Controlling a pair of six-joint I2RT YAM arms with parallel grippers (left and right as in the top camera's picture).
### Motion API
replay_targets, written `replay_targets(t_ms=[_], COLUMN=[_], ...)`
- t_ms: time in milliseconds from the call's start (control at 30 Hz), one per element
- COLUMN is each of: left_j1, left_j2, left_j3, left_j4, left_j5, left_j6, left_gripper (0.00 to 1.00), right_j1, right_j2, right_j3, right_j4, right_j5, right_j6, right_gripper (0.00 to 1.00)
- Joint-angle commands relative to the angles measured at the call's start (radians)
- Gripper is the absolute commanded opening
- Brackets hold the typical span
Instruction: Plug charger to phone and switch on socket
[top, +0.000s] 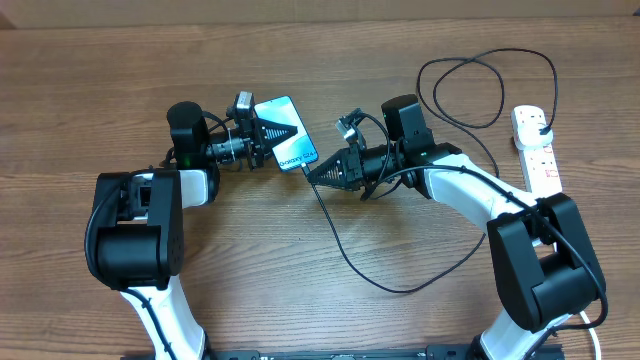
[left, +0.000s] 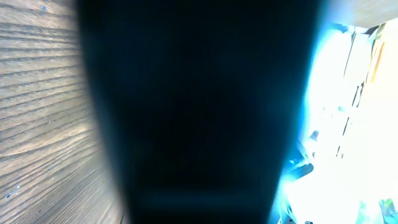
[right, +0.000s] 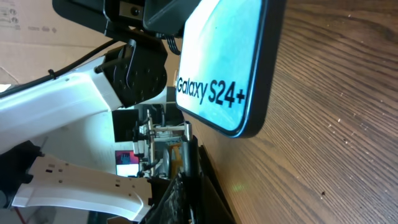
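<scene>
Left of the phone (top: 296, 153) is the left arm, lying across the wooden table (top: 280, 290). Its left gripper (top: 285, 130) reaches over the phone from the left. One black finger lies flat on the blue screen. The jaws are squeezed onto the phone and hold it by the middle of its long left side.

The phone sits near the middle of the table, turned at a slant. Its screen is light blue with black edges. In the right wrist view the black words read "Galaxy S24+". In that view the phone is tipped up, and I cannot tell if its bottom corner touches the wood. The left wrist view is dark in the middle, with a bright blue glow on one side.

Just right of the phone, at the end with the words, is the right gripper (top: 312, 173). Its jaws come together to a point right next to the phone's edge. The thin end of the charger (top: 400, 290) runs in between them. The small tip is hidden there.

From there the black cable hangs down in a big curve, goes up to the right of the phone, and makes a loop. Its black plug (top: 538, 122) sits in the socket (top: 540, 165). The white socket lies far to the right of the phone.
</scene>
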Motion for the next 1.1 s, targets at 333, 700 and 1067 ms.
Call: replay_targets(t_ms=[333,700,1067], left_j1=[-0.001,-0.001,-0.001], left_j2=[-0.004,-0.004,-0.004], left_j3=[-0.002,-0.002,-0.002], left_j4=[0.012,0.012,0.012], left_j5=[0.000,-0.005,-0.003], left_j6=[-0.005,-0.005,-0.005], left_gripper=[0.05,0.04,0.05], right_j1=[0.001,0.017,0.017], right_j2=[-0.009,-0.009,-0.009], right_j3=[-0.007,-0.014,-0.020], right_j4=[-0.002,-0.006,-0.035], right_j5=[0.002,-0.005,0.022], right_j6=[0.050,0.058,0.058], right_gripper=[0.04,0.04,0.04])
